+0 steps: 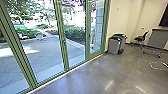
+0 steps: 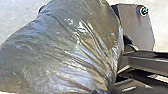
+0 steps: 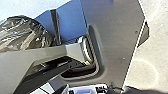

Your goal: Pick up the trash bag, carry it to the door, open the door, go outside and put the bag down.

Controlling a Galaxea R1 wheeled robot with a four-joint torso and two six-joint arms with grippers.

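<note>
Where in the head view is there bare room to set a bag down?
The open floor between the green-framed glass front and the white cable; beyond the glass, the paving in front of the shrubs. It is crowded along the wall: grey bin, chair, wheeled grey panel.

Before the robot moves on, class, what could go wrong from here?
The bag might tear if its thin, creased plastic catches on the green frame.
The yard shows plainly through the glass, so the robot could misjudge it as open.
The bins near the glass might get bumped on a close pass.
</note>
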